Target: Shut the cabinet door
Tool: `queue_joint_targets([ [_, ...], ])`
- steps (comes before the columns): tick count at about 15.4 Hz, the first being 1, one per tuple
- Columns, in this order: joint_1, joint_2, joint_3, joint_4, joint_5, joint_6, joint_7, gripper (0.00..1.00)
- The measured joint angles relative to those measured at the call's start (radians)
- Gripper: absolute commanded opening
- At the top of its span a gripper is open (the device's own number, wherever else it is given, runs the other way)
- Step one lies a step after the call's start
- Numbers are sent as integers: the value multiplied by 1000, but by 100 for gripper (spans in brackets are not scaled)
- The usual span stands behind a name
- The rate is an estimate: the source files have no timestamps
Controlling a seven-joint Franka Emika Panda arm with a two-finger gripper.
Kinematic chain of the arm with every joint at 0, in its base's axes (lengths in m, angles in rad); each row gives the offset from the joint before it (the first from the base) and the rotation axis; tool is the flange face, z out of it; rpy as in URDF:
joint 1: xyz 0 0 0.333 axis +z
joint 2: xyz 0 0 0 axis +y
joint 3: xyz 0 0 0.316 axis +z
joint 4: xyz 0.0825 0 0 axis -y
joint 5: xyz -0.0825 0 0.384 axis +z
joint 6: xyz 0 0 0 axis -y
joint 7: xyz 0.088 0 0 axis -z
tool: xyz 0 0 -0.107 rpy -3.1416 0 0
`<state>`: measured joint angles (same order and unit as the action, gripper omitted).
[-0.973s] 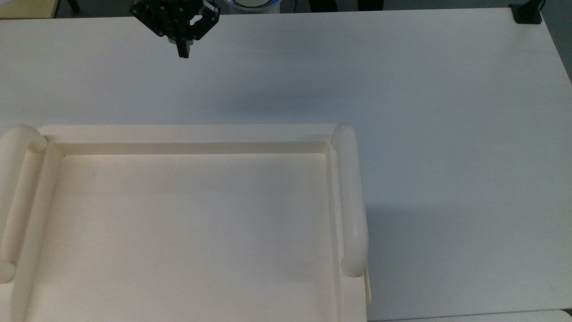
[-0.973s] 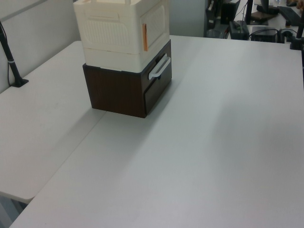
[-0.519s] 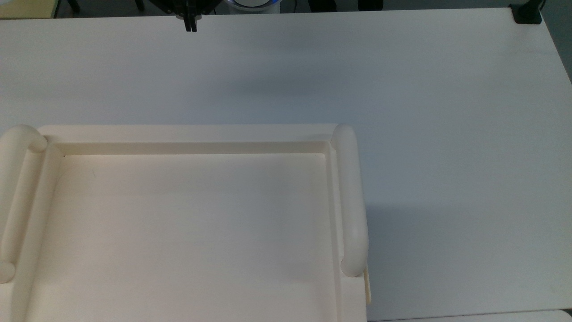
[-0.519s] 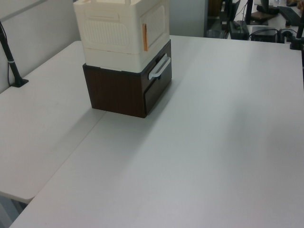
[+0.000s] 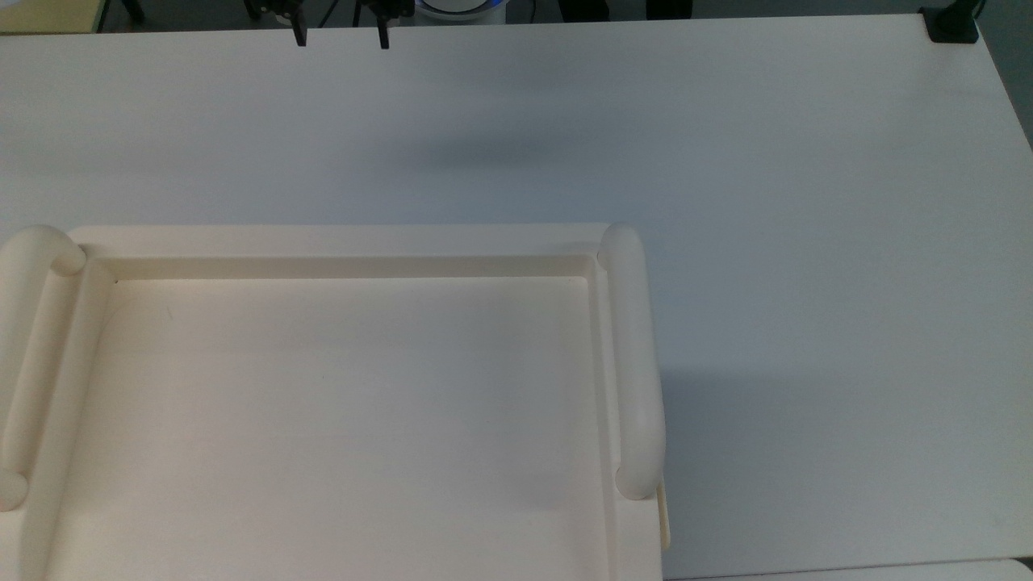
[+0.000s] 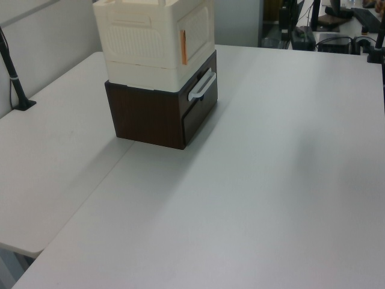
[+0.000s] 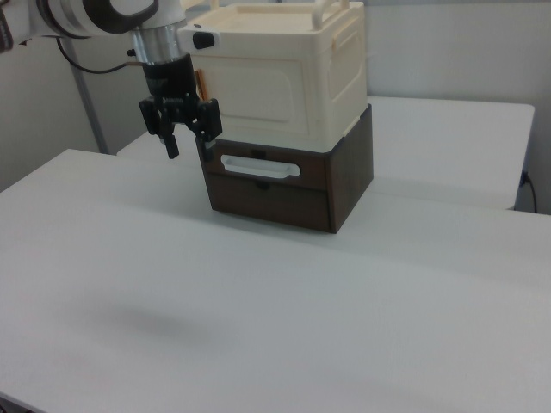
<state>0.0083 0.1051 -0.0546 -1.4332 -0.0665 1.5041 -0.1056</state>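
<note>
My claw [image 7: 185, 133] hangs spread and empty above the table [image 7: 275, 310], apart from the cabinet [image 7: 284, 86], whose door [image 7: 263, 99] looks flush with the front, so I judge the closing done, nothing left.

You get bright, even overhead light; soft cabinet [image 5: 339, 403] shadow falls toward desk's [image 5: 807, 242] right edge in top view, faint smudge mid-desk, no glare, everything slightly soft.

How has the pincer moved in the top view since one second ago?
Yes. The pincer has retreated toward the top view's upper edge, past the far rim of the white table, away from the cabinet. Its fingers, closed before, now stand apart.
</note>
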Motion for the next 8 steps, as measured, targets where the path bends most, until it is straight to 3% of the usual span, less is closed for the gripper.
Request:
queue_joint_targets([
  [8, -12, -7, -11, 1, -1, 38, 40, 100],
])
